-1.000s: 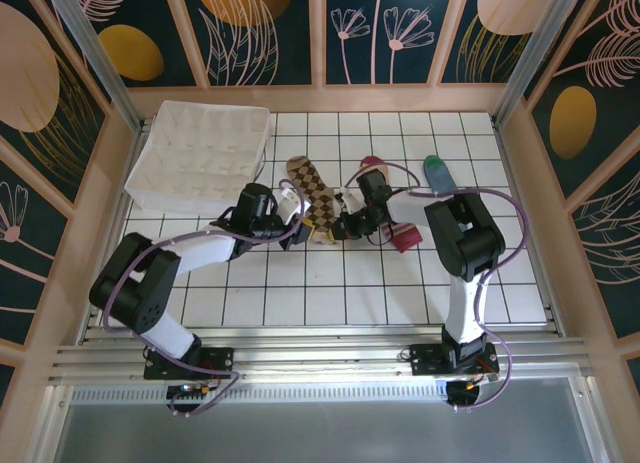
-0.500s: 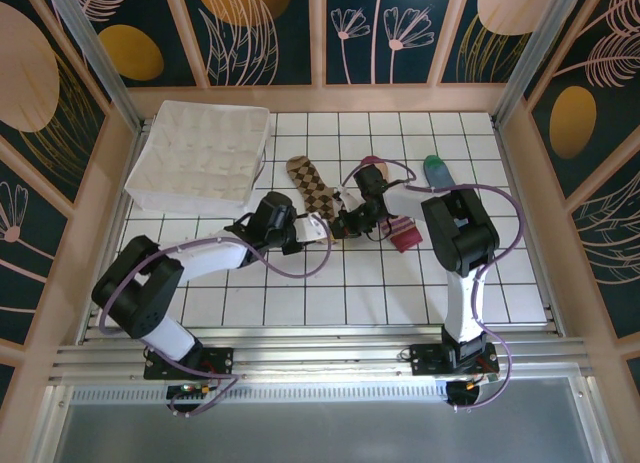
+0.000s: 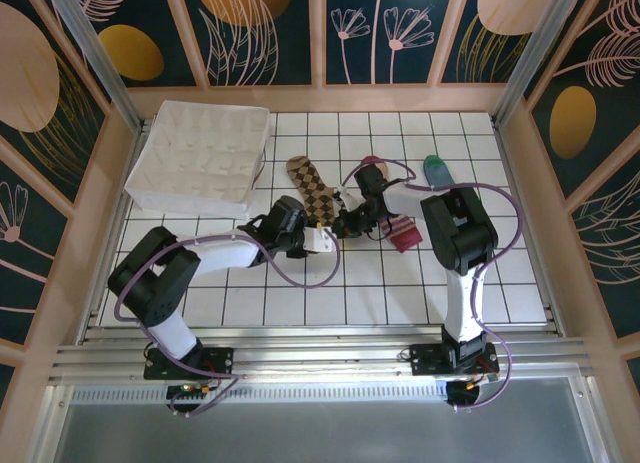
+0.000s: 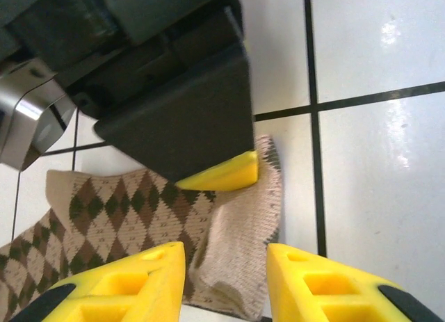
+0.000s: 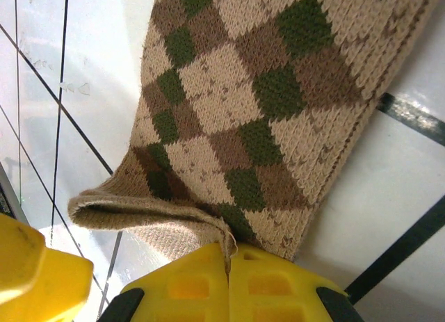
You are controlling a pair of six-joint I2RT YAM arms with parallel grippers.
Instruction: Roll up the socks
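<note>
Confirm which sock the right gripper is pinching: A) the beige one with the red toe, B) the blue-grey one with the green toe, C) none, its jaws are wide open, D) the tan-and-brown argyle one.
D: the right wrist view shows the right gripper shut on a folded edge of the argyle sock, with the diamond pattern just above its fingertips.

The top camera looks down on the whole surface (image 3: pixel 400 283). The left wrist faces 3 o'clock and the right 9 o'clock, both close, only the right holding the argyle sock (image 4: pixel 104 204).
</note>
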